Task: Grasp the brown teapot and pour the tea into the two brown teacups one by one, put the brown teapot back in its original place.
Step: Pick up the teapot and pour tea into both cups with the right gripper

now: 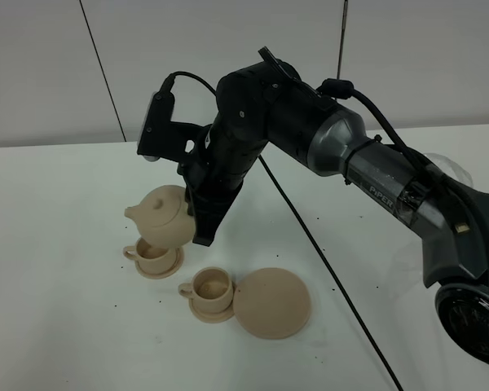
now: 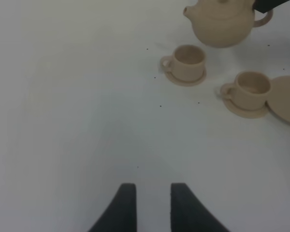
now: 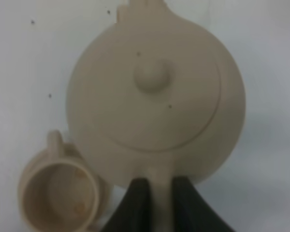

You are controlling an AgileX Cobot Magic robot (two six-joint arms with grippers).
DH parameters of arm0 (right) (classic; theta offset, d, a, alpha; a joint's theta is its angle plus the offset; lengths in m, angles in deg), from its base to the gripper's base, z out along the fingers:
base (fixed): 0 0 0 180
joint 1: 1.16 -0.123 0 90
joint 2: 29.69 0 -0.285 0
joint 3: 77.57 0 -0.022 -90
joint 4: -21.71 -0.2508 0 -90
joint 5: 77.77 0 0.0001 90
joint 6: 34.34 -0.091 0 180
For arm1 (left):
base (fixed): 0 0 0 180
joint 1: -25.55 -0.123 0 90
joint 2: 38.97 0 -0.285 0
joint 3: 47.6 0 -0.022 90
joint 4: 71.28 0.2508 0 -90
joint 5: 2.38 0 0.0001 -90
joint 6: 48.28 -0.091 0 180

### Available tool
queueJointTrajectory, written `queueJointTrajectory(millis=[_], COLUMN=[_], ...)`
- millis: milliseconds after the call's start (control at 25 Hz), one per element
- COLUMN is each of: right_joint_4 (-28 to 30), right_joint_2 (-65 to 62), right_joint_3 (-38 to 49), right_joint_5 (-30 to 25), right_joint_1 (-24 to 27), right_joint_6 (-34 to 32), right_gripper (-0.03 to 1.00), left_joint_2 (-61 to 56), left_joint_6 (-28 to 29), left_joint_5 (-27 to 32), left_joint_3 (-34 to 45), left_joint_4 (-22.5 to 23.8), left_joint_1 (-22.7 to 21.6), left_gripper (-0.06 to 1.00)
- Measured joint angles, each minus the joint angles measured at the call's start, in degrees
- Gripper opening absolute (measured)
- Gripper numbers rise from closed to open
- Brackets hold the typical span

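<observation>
The brown teapot (image 1: 167, 216) (image 2: 224, 24) (image 3: 154, 96) hangs in the air just above the left teacup (image 1: 152, 254) (image 2: 188, 60) (image 3: 58, 195), lid on and spout pointing left. My right gripper (image 1: 202, 218) (image 3: 154, 186) has reached across the middle and is shut on the pot's loop handle. The second teacup (image 1: 209, 287) (image 2: 251, 89) stands on its small saucer to the right. Beside it lies the wide round saucer (image 1: 270, 303) (image 2: 287, 99) with nothing on it. My left gripper (image 2: 154, 193) hovers open over bare table, well away from the cups.
A black cable (image 1: 326, 261) runs diagonally over the white table (image 1: 65, 309), behind and to the right of the wide saucer. The right arm's dark body (image 1: 310, 122) spans the space above the table's middle. A grey wall stands behind.
</observation>
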Motion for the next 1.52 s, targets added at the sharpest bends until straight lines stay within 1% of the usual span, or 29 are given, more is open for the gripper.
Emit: queueJointTrajectory(millis=[640, 1000, 1240, 1520], right_joint_4=[-1.4, 1.5, 4.9, 5.7], right_joint_2=[0.3, 0.3, 0.4, 1.3], right_joint_3=[-1.5, -1.5, -1.5, -1.5], right_joint_5=[1.2, -2.0, -2.7, -3.5], right_joint_1=[0.9, 1.0, -0.8, -1.8], right_joint_6=[1.0, 1.1, 1.0, 0.7], right_gripper=[0.1, 0.1, 0.1, 0.1], left_joint_2=[0.0, 0.0, 0.0, 0.0], left_joint_6=[0.0, 0.0, 0.0, 0.0], left_joint_5=[0.0, 0.0, 0.0, 0.0], left_joint_3=[0.0, 0.0, 0.0, 0.0], left_joint_4=[0.0, 0.0, 0.0, 0.0], left_joint_1=[0.0, 0.0, 0.0, 0.0], left_gripper=[0.24, 0.24, 0.24, 0.24])
